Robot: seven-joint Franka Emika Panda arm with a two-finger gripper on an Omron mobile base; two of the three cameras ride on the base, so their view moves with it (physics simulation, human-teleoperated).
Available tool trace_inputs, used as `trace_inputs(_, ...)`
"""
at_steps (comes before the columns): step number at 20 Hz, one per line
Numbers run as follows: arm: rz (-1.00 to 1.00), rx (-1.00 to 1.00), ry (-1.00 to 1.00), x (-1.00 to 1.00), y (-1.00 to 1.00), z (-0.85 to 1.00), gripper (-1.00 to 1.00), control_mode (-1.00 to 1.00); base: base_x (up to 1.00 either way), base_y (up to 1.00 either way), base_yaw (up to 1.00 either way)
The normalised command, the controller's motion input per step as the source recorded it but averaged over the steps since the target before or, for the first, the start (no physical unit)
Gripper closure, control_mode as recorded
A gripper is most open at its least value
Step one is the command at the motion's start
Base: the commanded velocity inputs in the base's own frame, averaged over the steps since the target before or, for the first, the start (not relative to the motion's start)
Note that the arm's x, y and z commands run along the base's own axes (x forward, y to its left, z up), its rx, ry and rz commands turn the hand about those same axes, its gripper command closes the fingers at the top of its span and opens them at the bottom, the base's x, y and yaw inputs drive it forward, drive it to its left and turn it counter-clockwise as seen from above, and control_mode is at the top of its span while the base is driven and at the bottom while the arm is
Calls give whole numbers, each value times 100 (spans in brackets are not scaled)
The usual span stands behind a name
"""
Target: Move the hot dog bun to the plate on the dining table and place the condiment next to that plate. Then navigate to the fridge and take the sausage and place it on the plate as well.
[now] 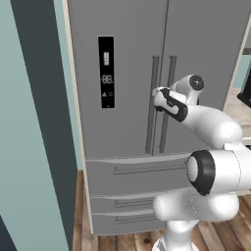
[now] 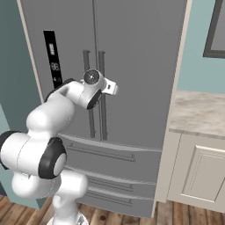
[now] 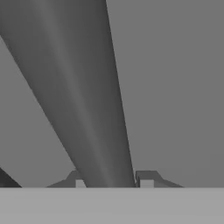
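Fridge (image 1: 127, 73) fills the left base view from upper left to right edge, doors shut, black panel (image 1: 106, 71) at upper left of the left door, two long vertical handles meeting at frame centre, drawers (image 1: 132, 196) below. Arm (image 1: 215, 162) rises from lower right; gripper (image 1: 156, 94) sits at centre right, level with the upper part of the right handle, with the left handle just beside it. Right base view: the same fridge from the other side, arm at lower left, hand at centre left against the handle pair, counter (image 2: 197, 112) over a white cabinet (image 2: 197, 171) at right. Hand view: a thick grey bar, the handle (image 3: 87, 96), runs from upper left down to bottom centre and passes between the two fingertips (image 3: 146, 178); both tips sit tight to its sides, so the jaws read as clamped on the handle. Sausage is not visible; judged to be inside, behind the shut doors. Step in hand, as I read it: open the right door. To do it well: keep the grip firm and square on the bar, pull along the arc of the door about its hinge at the far right edge rather than straight back, and let the wrist turn with the door so the bar does not twist out of the pads. Risk: fingers sliding down the smooth bar, or the elbow crowding the base as the door swings.
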Motion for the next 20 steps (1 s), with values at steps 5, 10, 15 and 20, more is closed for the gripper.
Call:
trace_inputs(5, 0, 1, -4, -60, -52, 26, 100, -100, 0, 0, 0)
trace_inputs(10, -1, 0, -2, -84, -62, 44, 100, -100, 0, 0, 0)
trace_inputs(15, -6, 0, 0, -88, -71, 54, 100, -100, 0, 0, 0)
trace_inputs(20, -7, -1, 0, -89, -70, 52, 100, -100, 0, 0, 0)
